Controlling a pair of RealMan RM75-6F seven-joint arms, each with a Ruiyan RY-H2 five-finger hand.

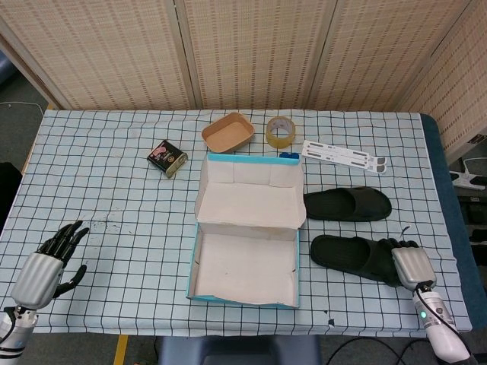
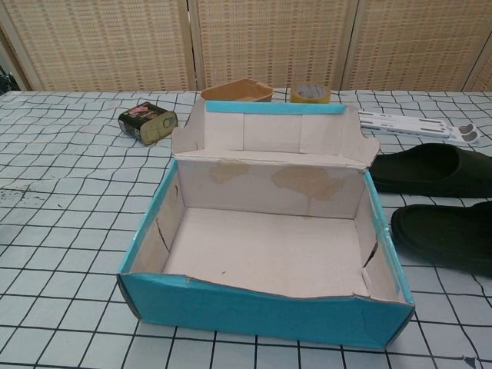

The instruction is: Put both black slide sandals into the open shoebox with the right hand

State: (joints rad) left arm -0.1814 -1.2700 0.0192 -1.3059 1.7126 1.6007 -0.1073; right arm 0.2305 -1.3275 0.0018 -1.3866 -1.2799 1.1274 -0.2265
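The open shoebox (image 1: pixel 242 266) lies at the table's centre with its lid folded back, and it is empty; its teal front wall (image 2: pixel 261 311) crosses the lower part of the chest view. Two black slide sandals lie to its right. The far sandal (image 1: pixel 348 204) rests flat beside the lid (image 2: pixel 434 169). My right hand (image 1: pixel 409 265) grips the toe end of the near sandal (image 1: pixel 346 255), whose heel points at the box (image 2: pixel 446 237). My left hand (image 1: pixel 47 268) rests at the front left with its fingers apart, holding nothing.
Behind the box stand a brown bowl (image 1: pixel 227 132), a tape roll (image 1: pixel 279 131) and a small tin (image 1: pixel 167 158). White paper strips (image 1: pixel 344 156) lie at the back right. The table's right edge runs just past my right hand.
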